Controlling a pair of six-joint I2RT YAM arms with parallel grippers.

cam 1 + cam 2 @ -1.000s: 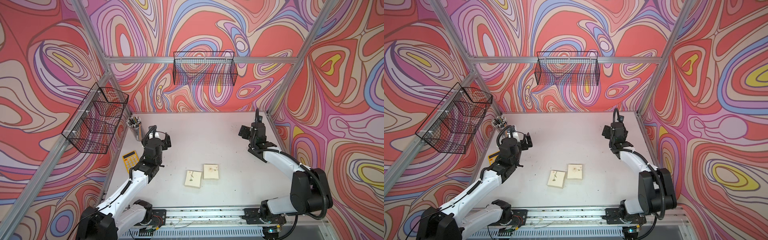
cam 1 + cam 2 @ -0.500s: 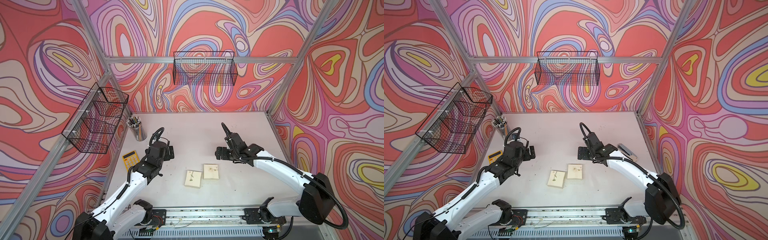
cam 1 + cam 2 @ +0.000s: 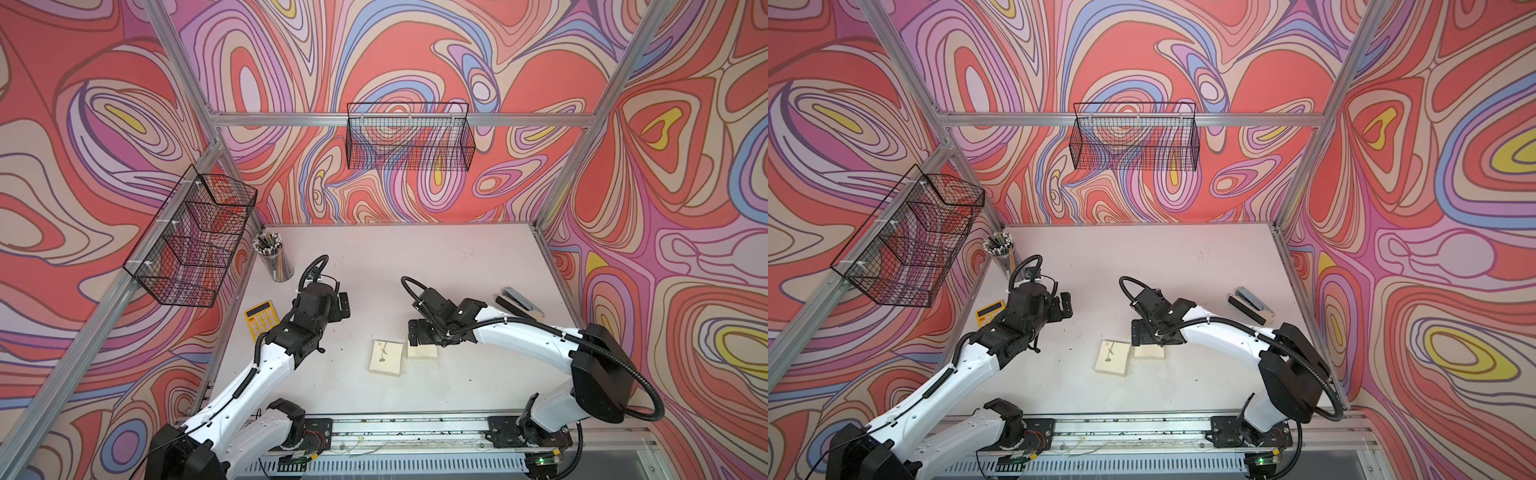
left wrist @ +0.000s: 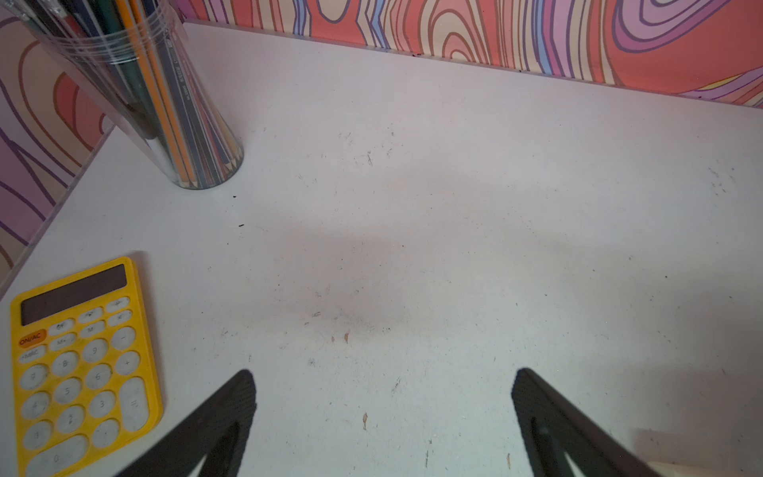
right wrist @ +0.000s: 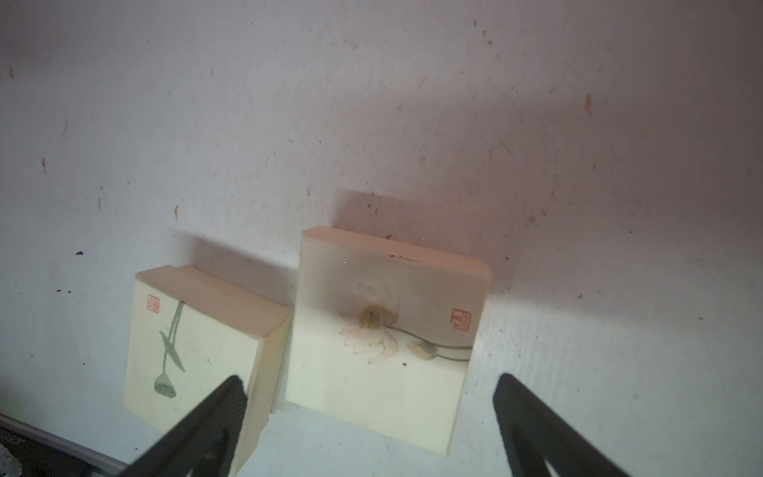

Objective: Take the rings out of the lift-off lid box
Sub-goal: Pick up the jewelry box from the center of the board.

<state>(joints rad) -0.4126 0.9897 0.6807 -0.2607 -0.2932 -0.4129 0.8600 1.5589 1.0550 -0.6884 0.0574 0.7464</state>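
Two closed cream boxes lie side by side near the table's front in both top views. One carries a flower print [image 5: 384,330] [image 3: 424,352] [image 3: 1149,352], the other a green stem print [image 5: 194,342] [image 3: 386,357] [image 3: 1112,358]. I cannot tell which one has the lift-off lid. The rings are hidden. My right gripper [image 5: 371,396] [image 3: 417,332] [image 3: 1139,332] hovers open just over the back edge of the flower box, touching nothing. My left gripper [image 4: 382,396] [image 3: 343,306] [image 3: 1064,306] stands open over bare table, well left of the boxes.
A yellow calculator [image 3: 259,320] [image 4: 82,363] and a clear cup of pencils [image 3: 274,259] [image 4: 165,103] sit at the left side. A stapler [image 3: 519,301] lies at the right. Wire baskets hang on the left wall [image 3: 195,241] and the back wall [image 3: 409,137].
The right arm swung in from the back right and came down over the flower box. The left arm moved forward and a little toward the centre. Both grippers stayed open.
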